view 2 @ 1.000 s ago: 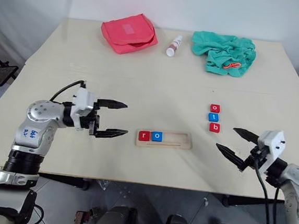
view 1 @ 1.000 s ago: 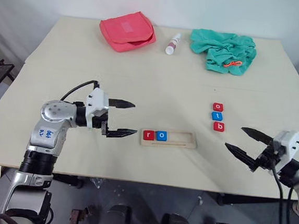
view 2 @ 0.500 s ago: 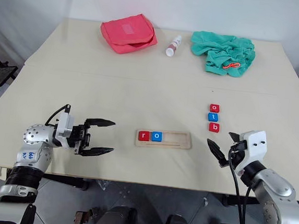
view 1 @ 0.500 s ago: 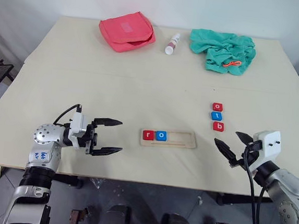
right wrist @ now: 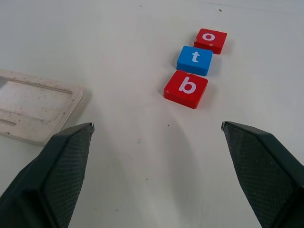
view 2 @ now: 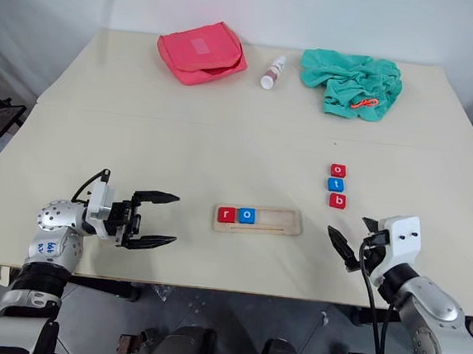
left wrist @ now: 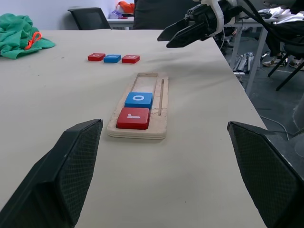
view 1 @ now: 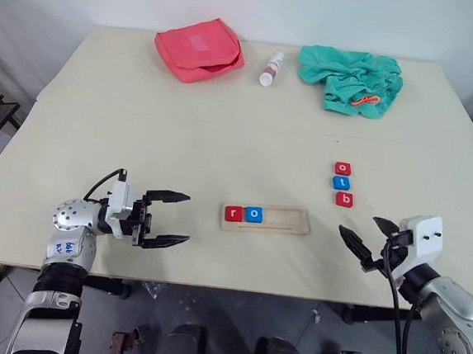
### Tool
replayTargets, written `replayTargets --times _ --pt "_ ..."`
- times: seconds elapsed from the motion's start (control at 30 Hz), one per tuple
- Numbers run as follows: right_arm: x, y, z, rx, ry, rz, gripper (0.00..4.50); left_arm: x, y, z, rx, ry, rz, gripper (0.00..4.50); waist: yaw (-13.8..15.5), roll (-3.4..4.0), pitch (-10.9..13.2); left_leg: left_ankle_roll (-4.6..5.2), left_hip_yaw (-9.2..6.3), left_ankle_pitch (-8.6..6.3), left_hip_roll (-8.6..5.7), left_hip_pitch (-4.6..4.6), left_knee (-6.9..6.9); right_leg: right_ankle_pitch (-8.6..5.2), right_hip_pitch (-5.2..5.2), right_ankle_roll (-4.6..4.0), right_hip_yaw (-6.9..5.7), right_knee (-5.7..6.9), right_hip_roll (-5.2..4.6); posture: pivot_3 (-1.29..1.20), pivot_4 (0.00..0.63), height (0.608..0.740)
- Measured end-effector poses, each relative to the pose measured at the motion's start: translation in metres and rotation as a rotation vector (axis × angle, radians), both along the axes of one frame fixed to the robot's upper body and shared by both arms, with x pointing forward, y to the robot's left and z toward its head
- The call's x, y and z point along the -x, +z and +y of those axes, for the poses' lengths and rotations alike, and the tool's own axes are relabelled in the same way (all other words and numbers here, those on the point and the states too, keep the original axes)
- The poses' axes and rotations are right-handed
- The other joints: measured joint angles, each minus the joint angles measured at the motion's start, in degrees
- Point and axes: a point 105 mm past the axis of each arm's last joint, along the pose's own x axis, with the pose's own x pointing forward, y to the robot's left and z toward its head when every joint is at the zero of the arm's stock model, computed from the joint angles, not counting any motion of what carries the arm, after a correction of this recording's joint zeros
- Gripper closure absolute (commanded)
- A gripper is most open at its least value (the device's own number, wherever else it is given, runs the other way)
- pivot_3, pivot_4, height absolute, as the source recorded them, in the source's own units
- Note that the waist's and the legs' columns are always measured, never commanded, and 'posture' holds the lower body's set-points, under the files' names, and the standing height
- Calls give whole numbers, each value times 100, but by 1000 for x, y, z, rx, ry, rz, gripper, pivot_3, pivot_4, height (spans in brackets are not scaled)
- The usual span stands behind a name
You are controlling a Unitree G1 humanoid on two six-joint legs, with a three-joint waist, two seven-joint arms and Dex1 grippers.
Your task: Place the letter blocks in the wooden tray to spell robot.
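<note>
Wooden tray (view 1: 266,219) lies between both open tools.

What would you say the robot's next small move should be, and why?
Probably the open right gripper should reach forward to the red b block. The tray already holds r and o, so b comes next, and it lies nearest that gripper.
</note>
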Motion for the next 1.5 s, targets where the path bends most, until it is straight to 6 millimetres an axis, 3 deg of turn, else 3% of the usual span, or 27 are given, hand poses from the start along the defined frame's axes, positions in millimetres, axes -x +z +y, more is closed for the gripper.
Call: replayTargets --times 0.5,0.93,1.07,1.5 --pt "-6 1 -3 7 -21 -18 0 -1 6 -7 29 -16 -18 31 -6 0 0 0 1 0 0 0 0 0 0 0 1 1 0 0 150 740" --pt "-71 0 27 -26 -56 31 0 7 11 -12 42 -27 -41 31 -64 0 0 -1 -3 0 0 0 -4 0 -9 0 5 10 1 0 150 740" --pt "-85 -2 25 -16 -113 49 0 11 10 -12 43 -22 -42 31 -69 0 0 -1 -4 0 0 -2 -5 0 -15 0 8 15 1 0 150 740" --pt "-82 -8 28 -25 -210 99 0 13 7 -11 47 5 -34 31 -144 0 0 -1 -5 0 1 -1 -9 0 -19 0 12 24 1 0 150 740"
